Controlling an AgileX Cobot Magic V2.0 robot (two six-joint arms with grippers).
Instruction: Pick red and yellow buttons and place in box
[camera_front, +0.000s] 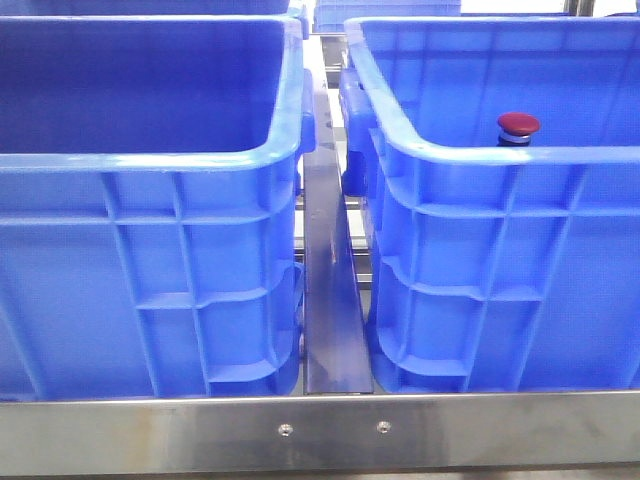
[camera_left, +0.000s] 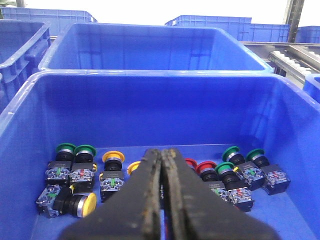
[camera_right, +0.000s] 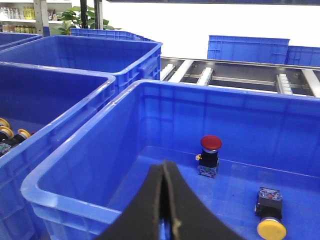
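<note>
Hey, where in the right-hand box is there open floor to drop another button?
The box has bare floor along its left wall, beside the upright red button, and between that and the yellow button lying on its side. The other crate is crowded along its back wall.

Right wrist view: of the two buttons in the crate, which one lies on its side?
The yellow button; it lies tipped over, whereas the red button stands upright.

Green-capped buttons in the left crate; steel rail.
</note>
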